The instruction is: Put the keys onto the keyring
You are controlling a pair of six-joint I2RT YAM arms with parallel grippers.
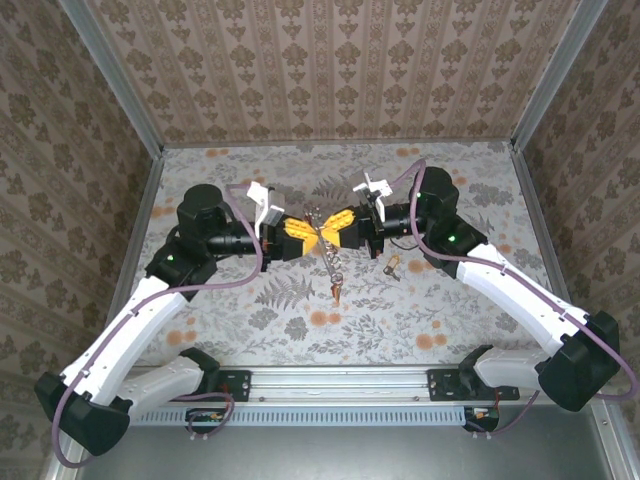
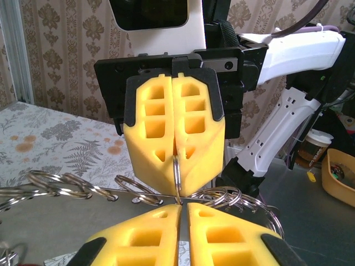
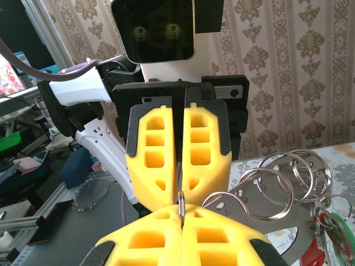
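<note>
- Grey-and-orange floral print covers the table (image 1: 250, 335); damask wallpaper walls (image 1: 330, 70) enclose it
- Both arms bend inward, meeting tip to tip above the table's middle
- The right gripper (image 1: 330, 230) pinches the keyring (image 2: 177, 180), jaws closed; the left gripper's jaws are still slightly apart
- The keys (image 1: 336, 285) dangle beneath it; a loose key (image 1: 393, 266) lies towards the right edge

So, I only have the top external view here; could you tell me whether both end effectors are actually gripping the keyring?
Observer: The right wrist view shows the left end effector not quite shut on the thin keyring, seen edge-on.
Operator: And the right one, please?
Observer: The left wrist view shows the right end effector shut on it.
Operator: Anything else close by?
Observer: Keys with green and red tags beside several split rings.
</note>
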